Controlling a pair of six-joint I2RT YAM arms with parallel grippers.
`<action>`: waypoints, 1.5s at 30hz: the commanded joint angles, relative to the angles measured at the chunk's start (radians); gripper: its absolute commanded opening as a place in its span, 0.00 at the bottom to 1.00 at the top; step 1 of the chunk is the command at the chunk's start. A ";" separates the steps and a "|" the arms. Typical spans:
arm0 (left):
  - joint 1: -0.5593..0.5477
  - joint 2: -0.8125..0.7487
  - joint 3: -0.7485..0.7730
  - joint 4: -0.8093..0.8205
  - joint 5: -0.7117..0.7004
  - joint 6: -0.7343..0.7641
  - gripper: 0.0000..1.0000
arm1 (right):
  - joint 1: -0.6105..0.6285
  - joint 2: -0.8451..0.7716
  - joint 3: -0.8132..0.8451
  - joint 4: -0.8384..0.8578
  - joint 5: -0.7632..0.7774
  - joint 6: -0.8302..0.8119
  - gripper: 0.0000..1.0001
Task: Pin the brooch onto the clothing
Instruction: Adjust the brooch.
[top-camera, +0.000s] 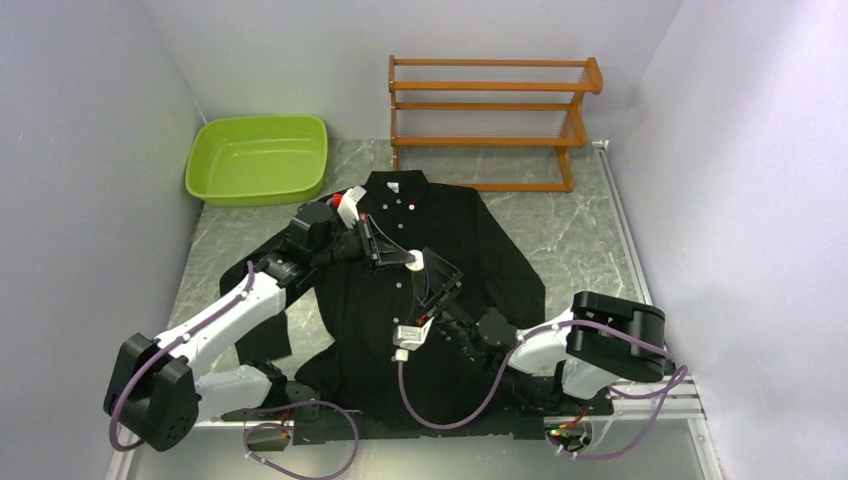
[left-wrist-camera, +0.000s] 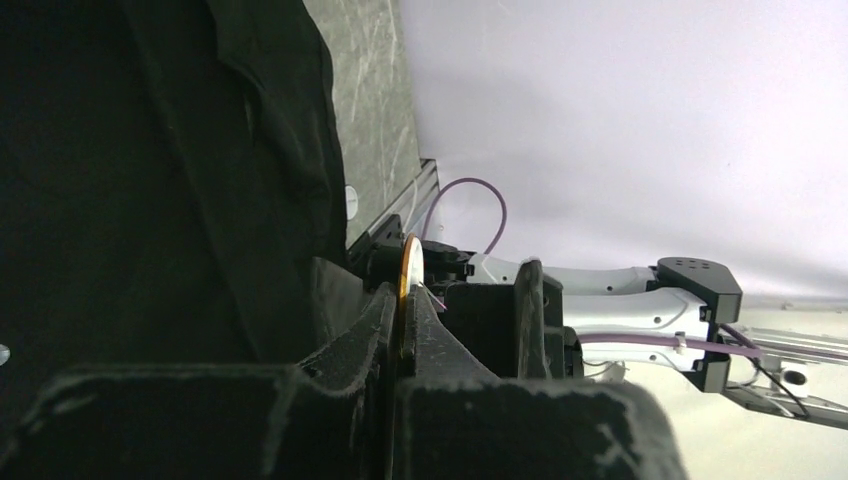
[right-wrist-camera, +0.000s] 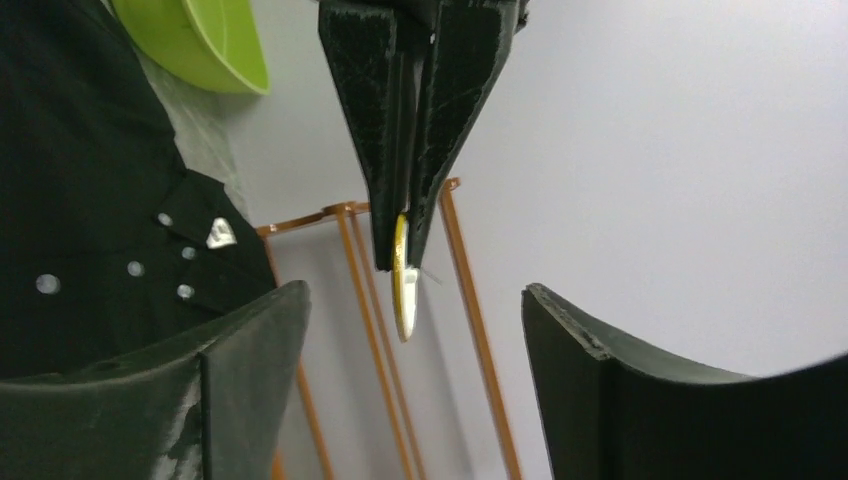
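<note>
Top external view: the clothing (top-camera: 480, 250) lies spread flat on the desk (top-camera: 570, 240), collar toward the top of the frame; both arms reach in from the bottom and meet over its chest
Far end of the desk: green basin (top-camera: 258, 158) at upper left, wooden rack (top-camera: 490, 120) at upper centre, both clear of the shirt
Left gripper (top-camera: 398, 257): comes in from the left of the frame, fingers pointing right over the button line
Right gripper (top-camera: 430, 282): comes up from the lower right, just beside the left one
Limit of this view: the brooch shows here only as a small white disc at the left gripper's tips
Left wrist view: only here is the clamp seen from behind; the left gripper's fingers are pressed together on the brooch (left-wrist-camera: 405, 265), which stands edge-on as a thin orange rim rising above the tips
Also here: black cloth fills the left of the frame, and the right arm's white link sits at right
Right wrist view: the same brooch (right-wrist-camera: 402, 290) seen from the opposite side, hanging below the left gripper's tips at top centre
Right gripper's state: its fingers (right-wrist-camera: 250, 370) stand wide apart at the lower left and lower right, the brooch in the gap and touching neither
Only in this view: the collar's white buttons (right-wrist-camera: 47, 284) close up, the basin's rim at upper left, the rack's uprights behind the brooch
</note>
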 joint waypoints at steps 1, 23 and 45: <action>-0.004 -0.091 0.033 -0.069 -0.099 0.100 0.03 | 0.001 0.029 0.039 0.153 0.057 0.113 0.92; -0.002 -0.506 -0.060 -0.231 -0.437 0.645 0.03 | -0.625 -0.395 0.389 -1.135 -1.007 1.707 1.00; -0.019 -0.222 0.010 -0.021 0.181 0.731 0.03 | -0.699 -0.320 0.489 -0.992 -1.511 1.918 0.83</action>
